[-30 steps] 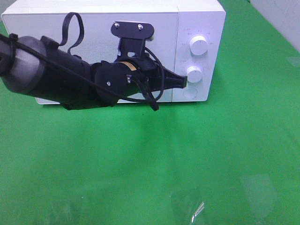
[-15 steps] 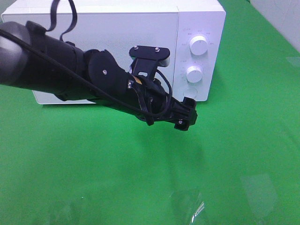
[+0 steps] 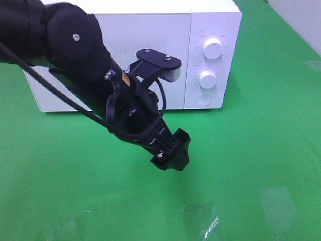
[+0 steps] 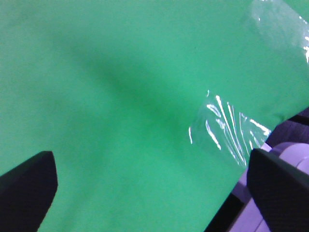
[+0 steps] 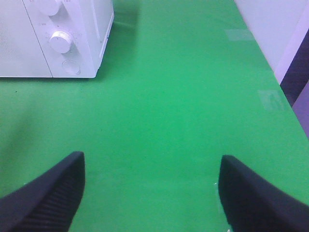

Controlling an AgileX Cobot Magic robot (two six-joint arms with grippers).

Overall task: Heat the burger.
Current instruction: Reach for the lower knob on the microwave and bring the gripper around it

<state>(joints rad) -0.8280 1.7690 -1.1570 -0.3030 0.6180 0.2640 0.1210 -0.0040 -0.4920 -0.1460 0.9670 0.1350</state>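
Above green cloth (image 3: 251, 165), left claw (image 3: 173, 150) spread; microwave (image 3: 215, 20) part-hidden.

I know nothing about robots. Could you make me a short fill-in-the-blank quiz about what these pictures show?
1. The microwave stands on a ___ cloth.
2. Its door is ___.
3. It has ___ round knobs above a flat button.
4. The left gripper hovers over the cloth with its jaws ___.
Missing words: green; closed; two; open.
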